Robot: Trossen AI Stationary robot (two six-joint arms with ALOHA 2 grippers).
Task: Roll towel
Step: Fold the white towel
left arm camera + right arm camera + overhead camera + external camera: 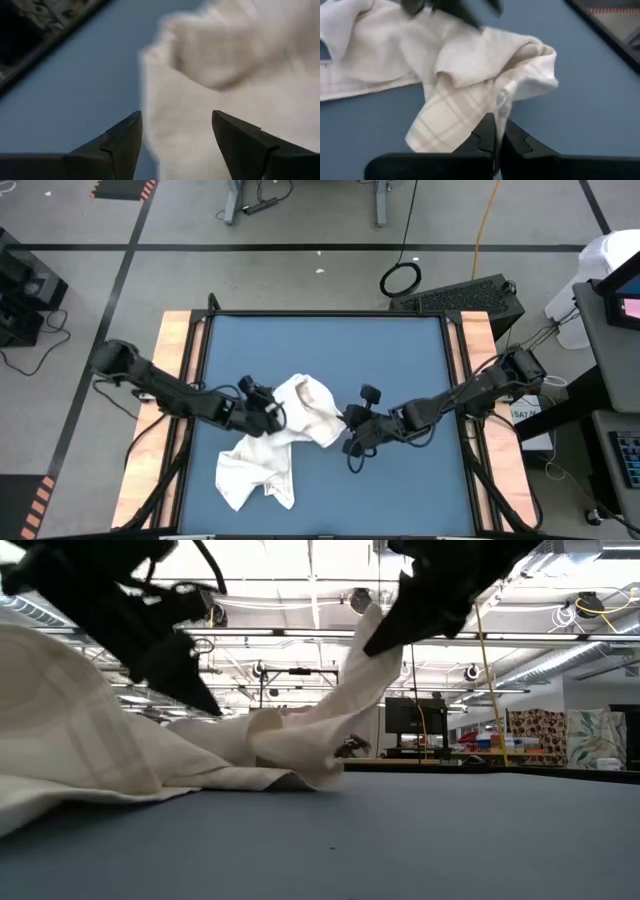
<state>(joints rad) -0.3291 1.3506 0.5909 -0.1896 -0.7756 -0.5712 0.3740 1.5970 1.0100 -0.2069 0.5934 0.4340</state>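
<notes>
High view: two dark arms meet over a crumpled towel (275, 442) near the middle of the blue table (420, 360)
Towel: bunched and wrinkled, not flat and not rolled; one lobe is raised between the arms, the rest trails toward the near left of the table
Right gripper (349, 420): fingers pressed together on a fold at the towel's right edge; in the right wrist view the plaid cloth (470, 95) runs down into the pinch of the closed fingers (495, 135)
Left gripper (272, 416): fingers apart, at the towel's left side; the left wrist view shows cloth (210, 100) lying between and beyond the two spread fingers (125, 140), with nothing clamped
Low view: the right arm's fold is lifted clear of the table, a band of cloth (350, 690) hanging down from the dark gripper (385, 635) to the heap below
Stage: judged to be straightening the towel before any rolling begins
Risk: a thin pinch on one fold could slip free if pulled hard, dropping the cloth back in a heap
Risk: pulling while the left fingers hold nothing would likely drag the whole towel across the table instead of spreading it
Risk: closing the left fingers on several layers at once could lock the wrinkles in and spoil an even roll
</notes>
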